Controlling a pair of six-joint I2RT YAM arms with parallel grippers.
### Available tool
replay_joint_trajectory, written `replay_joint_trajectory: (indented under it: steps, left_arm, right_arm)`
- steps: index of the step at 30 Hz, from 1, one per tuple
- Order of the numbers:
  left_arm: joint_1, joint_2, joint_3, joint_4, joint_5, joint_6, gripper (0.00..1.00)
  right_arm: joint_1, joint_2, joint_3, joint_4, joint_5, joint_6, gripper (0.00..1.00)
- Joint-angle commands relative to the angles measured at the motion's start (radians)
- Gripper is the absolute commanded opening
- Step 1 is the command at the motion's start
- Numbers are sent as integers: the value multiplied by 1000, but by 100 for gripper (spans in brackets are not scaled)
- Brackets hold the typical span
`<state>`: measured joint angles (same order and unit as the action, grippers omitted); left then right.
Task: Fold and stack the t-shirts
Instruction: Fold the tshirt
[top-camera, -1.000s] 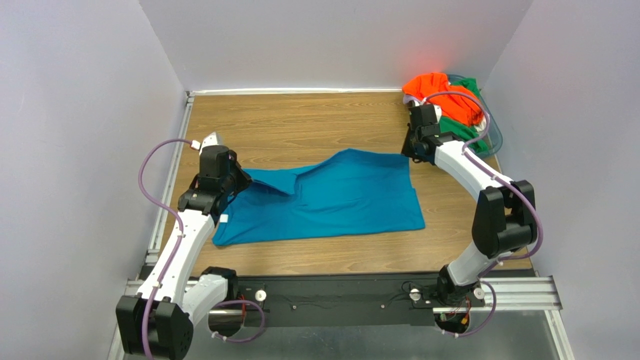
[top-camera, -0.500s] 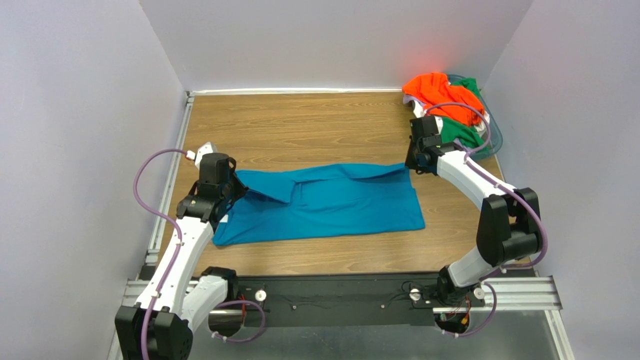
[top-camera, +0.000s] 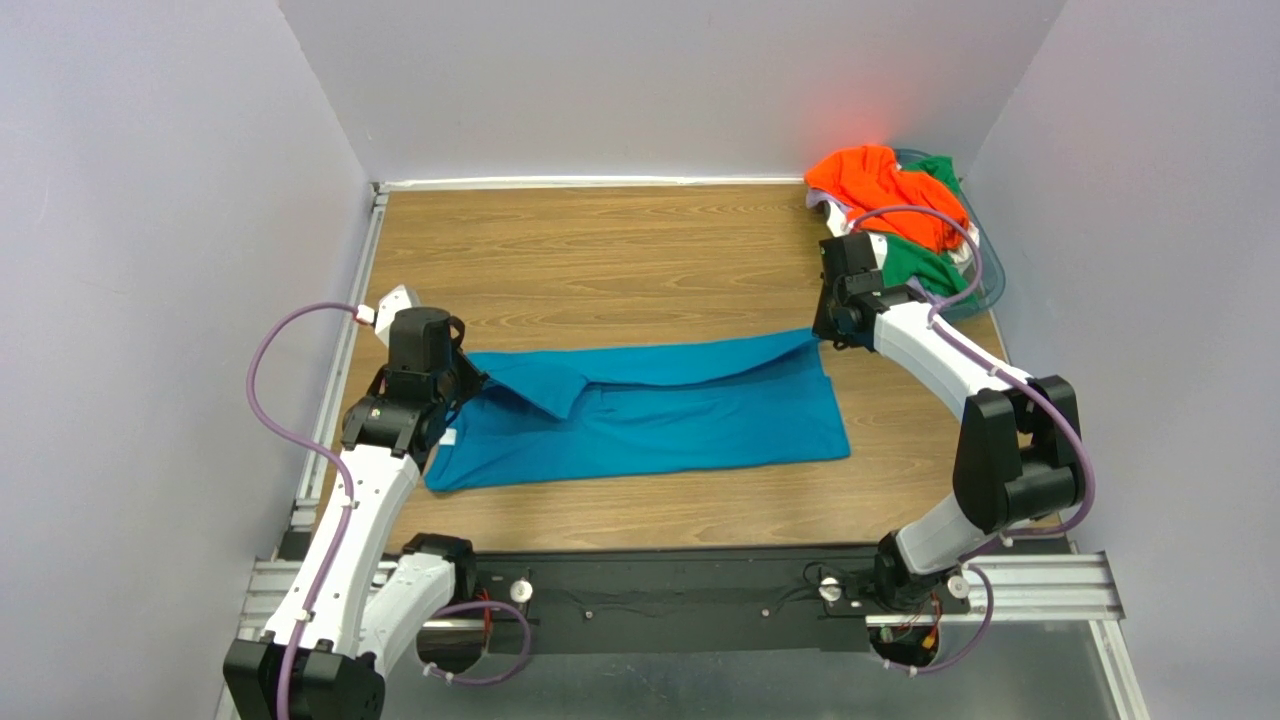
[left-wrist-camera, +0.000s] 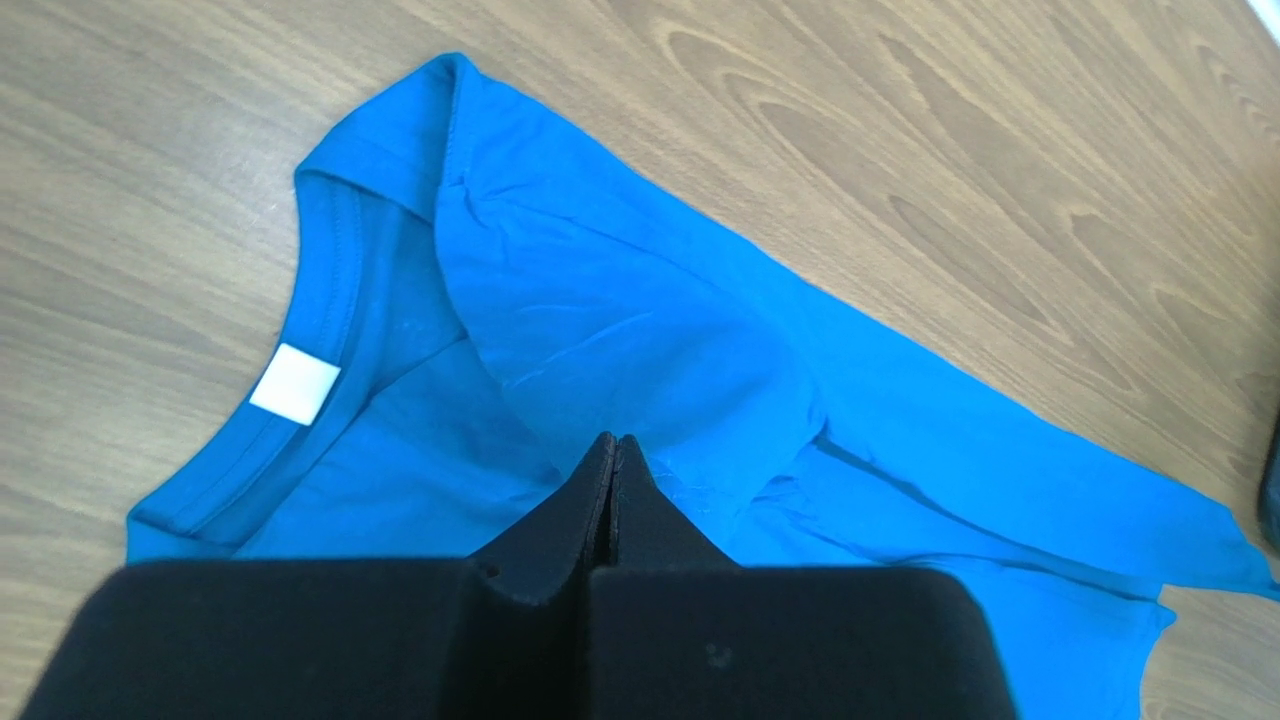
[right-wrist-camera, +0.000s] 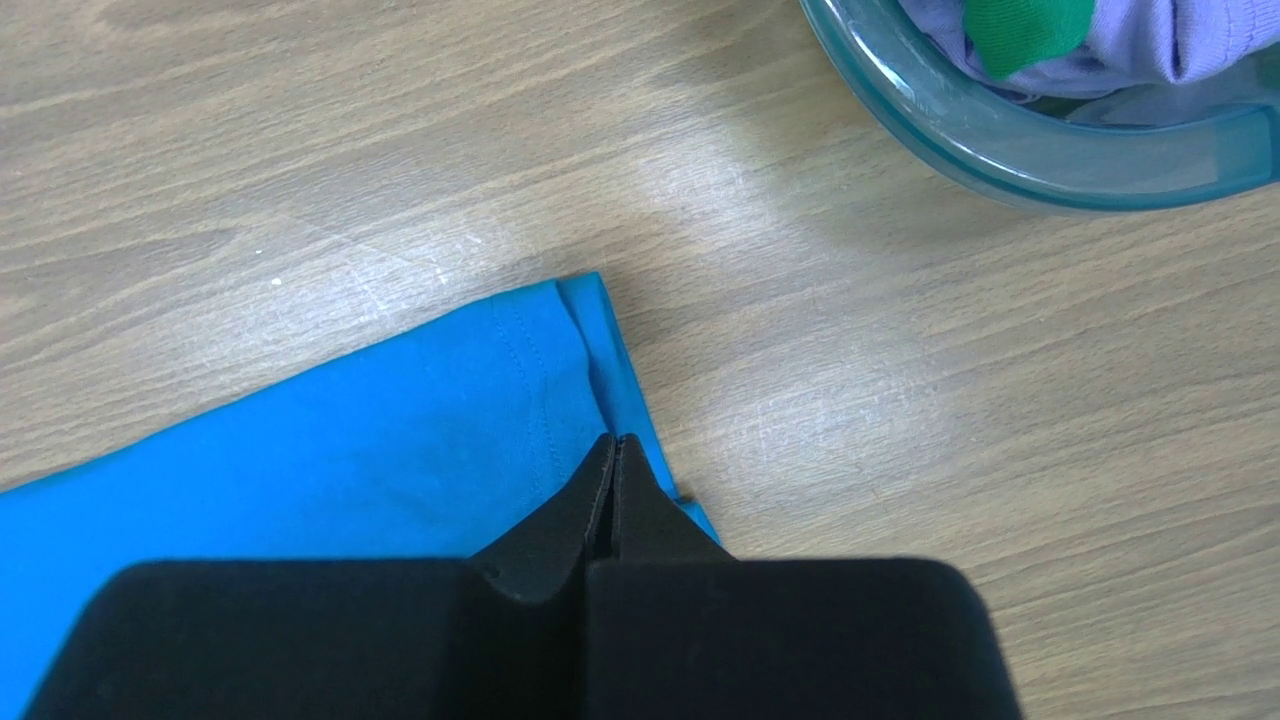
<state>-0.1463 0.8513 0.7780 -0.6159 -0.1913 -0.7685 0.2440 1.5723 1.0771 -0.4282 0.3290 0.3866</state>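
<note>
Teal t-shirt (top-camera: 646, 413) lies spread across the middle of the bench (top-camera: 601, 255), long side running left to right. Its far edge is raised and doubled toward the near side, a taut fold line running between the two claws. Collar end on the left, white neck label (left-wrist-camera: 293, 384) showing inside the collar; a loose flap of cloth is folded over just right of the neck opening. Hem end on the right.

Left claw (left-wrist-camera: 613, 450) is closed, tips pinching the teal t-shirt at the folded flap near the collar. Right claw (right-wrist-camera: 616, 450) is closed too, tips pinched on the hem corner at the far right of the shirt, bare wood just beside it.

Far right corner of the bench: clear bluish basket (top-camera: 984, 248) with an orange t-shirt (top-camera: 872, 177) heaped on top, a green t-shirt (top-camera: 924, 263) under it, and a lavender t-shirt (right-wrist-camera: 1142, 38) visible inside in the right wrist view. Basket is well apart from the teal t-shirt.
</note>
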Motion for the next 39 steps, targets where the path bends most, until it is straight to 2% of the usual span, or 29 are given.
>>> replay_joint_trajectory:
  steps: [1,5,8,10,12,13,15,16,17,18,19,21,23,24,27,29,30,32,37,39]
  left_arm:
    - [-4,-6,0,-44,-47,-23,0]
    - [-4,-5,1,-76,-33,-43,0]
    - [-4,-17,0,-128,-20,-57,1]
    - [-4,-41,-11,-171,-7,-63,27]
    - [-4,-84,-31,-208,-2,-68,38]
    - [-4,-104,-36,-217,0,-78,48]
    - [-4,-156,-45,-232,-3,-89,62]
    - [-4,-172,-42,-229,-5,-94,73]
    - [-4,-193,-37,-211,-8,-95,96]
    - [-4,-193,-37,-197,-8,-94,98]
    - [-4,-198,-33,-179,-5,-89,98]
    - [-4,-173,-32,-103,18,-71,98]
    - [-4,-134,-40,-30,44,-49,98]
    - [-4,-76,-45,46,73,-32,98]
    - [-3,68,-46,183,154,-2,98]
    - [-1,142,-42,246,187,14,98]
    - [-1,210,-46,302,228,15,98]
    - [5,268,-46,349,245,21,98]
    - [42,389,-60,455,227,20,98]
    - [69,411,-68,499,248,35,98]
  right_arm:
    - [3,-12,-3,-23,44,-20,4]
    - [3,5,-12,-29,62,-15,6]
    - [3,11,-9,-41,82,-9,11]
    - [1,11,-6,-55,84,-8,17]
    - [3,12,-3,-67,78,-2,25]
    - [3,11,4,-72,71,-2,28]
    - [3,11,15,-83,52,-5,38]
    - [3,5,20,-84,9,-11,40]
    - [3,0,26,-86,-42,-24,54]
    - [3,-6,29,-86,-42,-32,61]
    - [3,-14,32,-86,-115,-44,68]
    - [6,-40,37,-83,-244,-72,100]
    - [26,-69,32,-69,-323,-86,100]
    - [75,-78,26,-48,-387,-94,100]
    - [194,-89,27,-12,-407,-101,100]
    - [322,-77,20,31,-455,-97,100]
    - [400,-52,14,92,-502,-97,100]
    - [475,-17,15,175,-524,-101,100]
    - [688,229,162,195,-456,-189,90]
    - [715,302,249,198,-452,-199,83]
